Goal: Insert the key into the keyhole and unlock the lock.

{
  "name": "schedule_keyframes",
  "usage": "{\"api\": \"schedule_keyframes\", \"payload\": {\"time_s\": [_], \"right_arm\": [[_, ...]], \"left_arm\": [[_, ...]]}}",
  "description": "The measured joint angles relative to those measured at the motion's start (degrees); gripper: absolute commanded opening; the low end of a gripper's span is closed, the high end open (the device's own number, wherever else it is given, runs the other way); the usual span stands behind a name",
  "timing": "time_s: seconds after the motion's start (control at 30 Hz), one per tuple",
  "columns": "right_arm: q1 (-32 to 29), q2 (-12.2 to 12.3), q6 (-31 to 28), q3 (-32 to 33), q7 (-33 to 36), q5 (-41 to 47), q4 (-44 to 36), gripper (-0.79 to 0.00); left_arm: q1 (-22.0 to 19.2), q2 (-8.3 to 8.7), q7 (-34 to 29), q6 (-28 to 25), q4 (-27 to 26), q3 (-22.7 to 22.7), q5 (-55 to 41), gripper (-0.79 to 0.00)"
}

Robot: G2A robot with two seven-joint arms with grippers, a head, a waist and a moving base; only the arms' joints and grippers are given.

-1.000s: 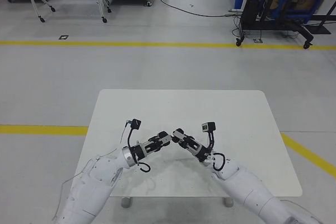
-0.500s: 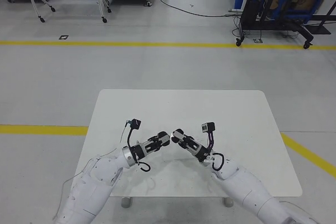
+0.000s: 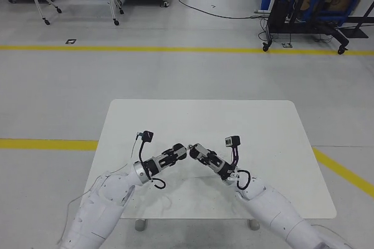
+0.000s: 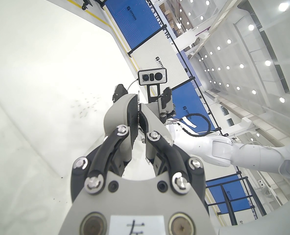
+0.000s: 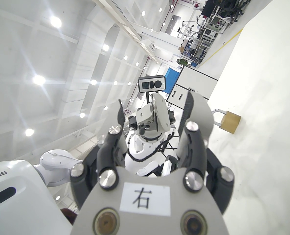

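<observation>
Clenched tight, the left gripper (image 3: 183, 150) is pinching a thin metal piece between its pads, which I take to be the key (image 4: 137, 103); only its edge is showing, so the blade cannot be made out. It is hanging over the middle of the bench (image 3: 262, 131), a little toward the left edge. Facing it, the right gripper (image 5: 154, 99) is standing released with nothing between its fingers.

The padlock (image 5: 230, 122) is up in the air just beside the right gripper, shackle and brass body both clear of the bench.

Over the last second the right gripper has been staying in place, and the two tips are now nearly meeting, while the left wrist has been turning slightly and drawing back a little.

For the task, this is looking like alignment work above the bench and not insertion: the key is not yet in the keyhole, and the lock is up off the bench. Judging from this, the lock is probably going to need gripping or steadying before the key can be pushed home.
</observation>
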Motion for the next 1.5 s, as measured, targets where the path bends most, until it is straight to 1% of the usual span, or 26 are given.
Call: {"api": "schedule_keyframes", "payload": {"time_s": [0.17, 0.27, 0.33, 0.37, 0.43, 0.47, 0.53, 0.6, 0.67, 0.7, 0.73, 0.8, 0.87, 0.93, 0.97, 1.0, 1.07, 1.17, 1.3, 1.33, 1.4, 1.47, 1.5], "right_arm": [[0.00, 0.00, 0.00, 0.00, 0.00, 0.00, 0.00, 0.000], [0.19, 0.14, 0.11, 0.46, 0.14, -1.18, 0.26, 0.000], [1.09, 0.75, -0.84, 1.74, 1.69, -5.79, 1.63, 0.000], [1.91, 1.38, -2.00, 2.91, 3.36, -10.12, 2.76, 0.000], [2.45, 2.46, -4.06, 4.90, 5.77, -15.72, 3.39, 0.000], [2.41, 3.23, -5.46, 6.29, 7.64, -18.14, 3.08, 0.000], [2.18, 4.57, -6.19, 8.69, 10.73, -21.05, 1.79, 0.000], [1.39, 6.12, -6.13, 11.69, 13.85, -24.70, -0.75, 0.000], [-0.15, 7.40, -6.07, 14.26, 15.82, -27.87, -4.11, -0.095], [-0.89, 7.84, -6.07, 15.04, 16.64, -28.89, -5.73, -0.126], [-1.64, 8.22, -6.07, 15.57, 17.53, -29.68, -7.35, -0.135], [-3.16, 8.86, -6.07, 15.99, 19.58, -30.34, -10.53, -0.182], [-3.91, 9.20, -6.07, 15.84, 20.86, -30.40, -11.77, -0.262], [-3.94, 9.25, -5.99, 15.32, 21.31, -30.48, -11.82, -0.302], [-3.78, 9.23, -5.89, 14.93, 21.34, -30.53, -11.71, -0.363], [-3.62, 9.20, -5.84, 14.67, 21.28, -30.54, -11.58, -0.397], [-3.23, 9.16, -5.88, 14.20, 21.07, -30.55, -11.15, -0.409], [-2.72, 9.16, -5.99, 13.71, 20.93, -30.49, -10.61, -0.453], [-2.36, 9.26, -6.06, 12.95, 21.50, -29.95, -10.73, -0.477], [-2.27, 9.30, -6.04, 12.84, 21.65, -29.82, -10.73, -0.502], [-2.05, 9.38, -6.01, 12.59, 21.86, -29.53, -10.61, -0.517], [-1.84, 9.43, -5.98, 12.31, 21.98, -29.29, -10.50, -0.566], [-1.76, 9.45, -5.97, 12.18, 22.02, -29.21, -10.45, -0.606]], "left_arm": [[0.68, 0.11, 1.21, 1.29, -0.83, -0.31, 1.29, -0.785], [1.11, 0.22, 0.46, 1.53, -1.51, -0.20, 1.57, -0.785], [1.16, 0.29, -0.44, 1.47, -1.84, -0.06, 1.70, -0.785], [1.12, 0.36, -1.24, 1.40, -1.98, 0.01, 1.67, -0.785], [0.92, 0.47, -2.73, 1.21, -2.11, 0.08, 1.56, -0.785], [0.72, 0.56, -3.95, 0.95, -2.19, 0.13, 1.54, -0.785], [0.15, 0.79, -5.80, 0.25, -2.38, 0.03, 2.96, -0.785], [-0.48, 1.13, -7.35, -0.21, -2.98, 0.13, 8.08, -0.785], [-0.53, 1.27, -7.95, -1.12, -3.78, 0.85, 12.23, -0.785], [-0.52, 1.31, -8.29, -1.67, -3.95, 1.18, 13.07, -0.785], [-0.52, 1.34, -8.73, -2.18, -3.99, 1.50, 13.47, -0.785], [-0.66, 1.38, -9.94, -3.17, -3.83, 2.25, 13.07, -0.785], [-0.94, 1.40, -11.05, -4.09, -3.60, 2.94, 12.00, -0.785], [-1.24, 1.42, -11.92, -4.81, -3.36, 3.40, 10.87, -0.785], [-1.45, 1.44, -12.42, -5.17, -3.19, 3.63, 10.30, -0.785], [-1.58, 1.46, -12.73, -5.39, -3.08, 3.79, 9.93, -0.785], [-1.84, 1.52, -13.31, -5.74, -2.88, 4.11, 9.40, -0.785], [-2.19, 1.60, -13.93, -5.96, -2.65, 4.57, 8.99, -0.785], [-2.65, 1.65, -13.86, -5.81, -2.25, 5.12, 8.92, -0.785], [-2.76, 1.66, -13.83, -5.79, -2.17, 5.27, 8.92, -0.785], [-2.99, 1.68, -13.72, -5.80, -2.02, 5.54, 8.84, -0.785], [-3.15, 1.72, -13.49, -5.94, -1.94, 5.70, 8.81, -0.785], [-3.20, 1.75, -13.34, -6.04, -1.93, 5.73, 8.80, -0.785]]}}
